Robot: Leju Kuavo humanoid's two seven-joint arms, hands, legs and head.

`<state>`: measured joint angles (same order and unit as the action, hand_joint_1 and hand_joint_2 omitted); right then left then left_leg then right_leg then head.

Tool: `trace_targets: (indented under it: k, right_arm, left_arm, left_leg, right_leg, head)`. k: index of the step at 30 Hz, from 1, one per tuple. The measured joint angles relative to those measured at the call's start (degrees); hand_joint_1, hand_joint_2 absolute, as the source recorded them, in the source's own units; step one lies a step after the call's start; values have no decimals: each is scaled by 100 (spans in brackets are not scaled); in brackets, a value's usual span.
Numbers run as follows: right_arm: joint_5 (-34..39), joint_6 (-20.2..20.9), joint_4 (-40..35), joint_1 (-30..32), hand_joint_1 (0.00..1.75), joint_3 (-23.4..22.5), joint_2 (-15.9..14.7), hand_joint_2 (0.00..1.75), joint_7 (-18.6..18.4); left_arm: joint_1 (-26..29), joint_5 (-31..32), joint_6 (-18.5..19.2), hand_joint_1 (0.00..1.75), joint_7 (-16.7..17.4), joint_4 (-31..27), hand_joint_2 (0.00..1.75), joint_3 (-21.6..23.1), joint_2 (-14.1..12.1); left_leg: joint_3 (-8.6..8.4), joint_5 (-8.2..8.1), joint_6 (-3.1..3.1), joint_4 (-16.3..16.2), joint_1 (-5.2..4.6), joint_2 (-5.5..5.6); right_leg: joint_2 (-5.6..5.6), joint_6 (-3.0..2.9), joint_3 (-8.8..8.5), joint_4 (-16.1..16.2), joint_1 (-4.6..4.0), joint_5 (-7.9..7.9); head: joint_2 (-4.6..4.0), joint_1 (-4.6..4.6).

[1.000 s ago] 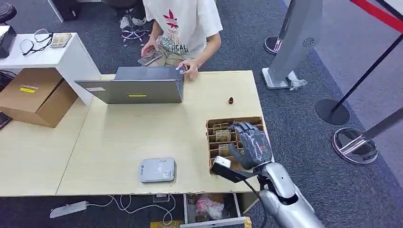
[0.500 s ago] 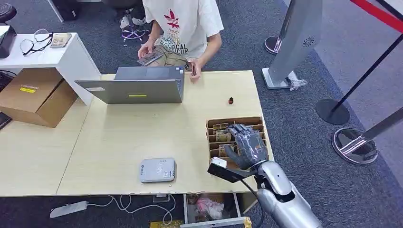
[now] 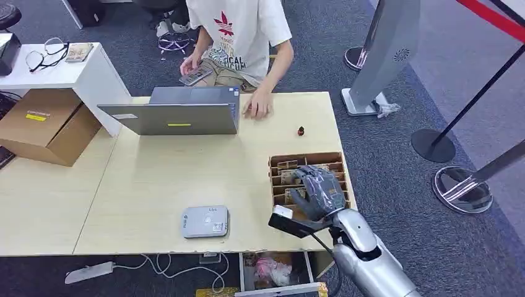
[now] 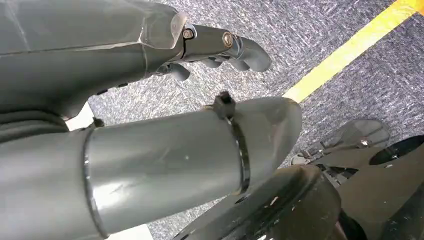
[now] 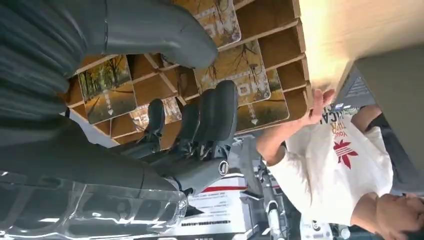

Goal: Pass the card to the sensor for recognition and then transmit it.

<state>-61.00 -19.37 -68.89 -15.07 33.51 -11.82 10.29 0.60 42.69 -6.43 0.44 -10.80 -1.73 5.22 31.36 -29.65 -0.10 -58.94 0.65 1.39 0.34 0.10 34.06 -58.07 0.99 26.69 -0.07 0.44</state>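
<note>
Right hand fingers apart over card box, holding nothing; tight slots risk grabbing 2 cards or none.

Right hand: you see it held open over the divided cardboard box, thumb and dark fingers apart, nothing held | Cards: tree-printed, standing in the box's slots | Table: pale wood beside the box | Person: white shirt, one hand on the table edge
</note>
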Motion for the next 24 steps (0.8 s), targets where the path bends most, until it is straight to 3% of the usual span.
trace_targets:
  k: [4,6,10,24]
  right_arm:
    - [37,0,11,0,96,26,-13,175,-11]
    - [46,-6,13,0,105,39,-37,175,-26]
    - [44,-17,11,0,93,55,-103,175,-77]
    - [-26,-15,-100,29,99,81,-265,175,-188]
  left_arm:
    - [0,0,2,0,-7,0,0,0,-2]
    - [1,0,0,0,-15,0,0,0,-2]
    - [1,0,0,0,-20,0,0,-4,-2]
    - [2,17,0,0,-35,0,0,-15,-4]
  left_leg:
    - [-1,0,0,0,0,0]
    - [0,0,0,0,0,0]
    - [-1,0,0,0,0,0]
    - [-2,0,0,0,0,0]
  right_leg:
    - [0,0,0,0,0,0]
    - [0,0,0,0,0,0]
    - [0,0,0,0,0,0]
    - [0,0,0,0,0,0]
  head:
    - [0,0]
    - [0,0]
    - [0,0]
    - [0,0]
